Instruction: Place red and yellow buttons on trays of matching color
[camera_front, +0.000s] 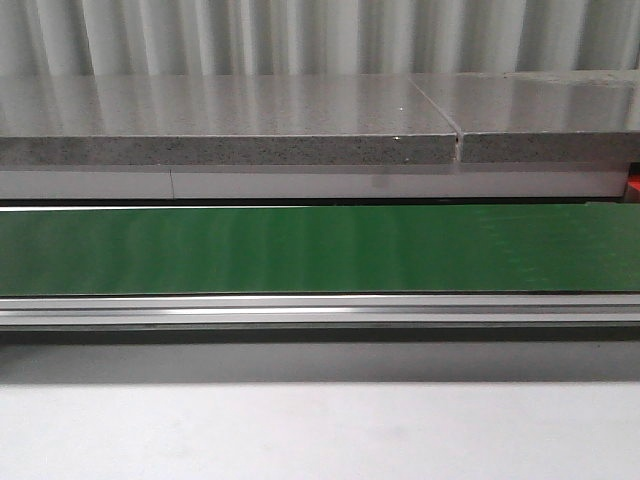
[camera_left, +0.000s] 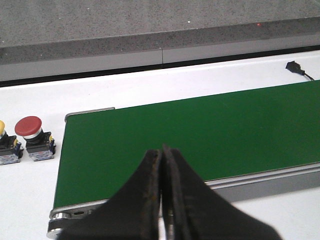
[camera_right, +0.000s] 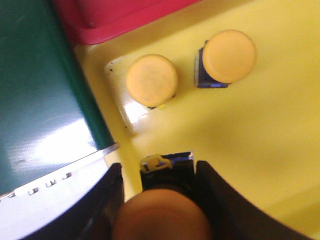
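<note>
Two yellow buttons (camera_right: 151, 80) (camera_right: 227, 56) already sit on the yellow tray (camera_right: 280, 145), near the corner that meets the conveyor belt (camera_right: 35, 90) and the red tray (camera_right: 115, 15). A third button (camera_right: 162, 212) is clamped in the right gripper (camera_right: 161, 175), held over the same tray, nearer its belt-side edge than its middle.

Step in hand, as I judge it: setting this one down. To do it well, lower straight until the black base meets the tray floor, then part the fingers (camera_right: 105, 200) evenly so the top-heavy cap does not tip it. Keep it clear of the tray's raised rim beside the belt and apart from the two already placed (there is bare yellow floor on the side away from the belt). Lift straight out.

Held button: domed cap, blurred and in shadow, reads orange-brown here though likely yellow; dark squarish body with a yellow-and-blue terminal block showing beyond the cap. Jaws stand part-open, closed against the body's two sides.

Left gripper (camera_left: 161, 155): tips pressed together, holding nothing, hanging over the near edge of the belt. Beyond the belt's end, on the white desk (camera_left: 150, 85), a red button (camera_left: 31, 137) stands upright, a yellow-capped one (camera_left: 4, 145) just beside it at the frame edge.

Front view shows bare belt only.
</note>
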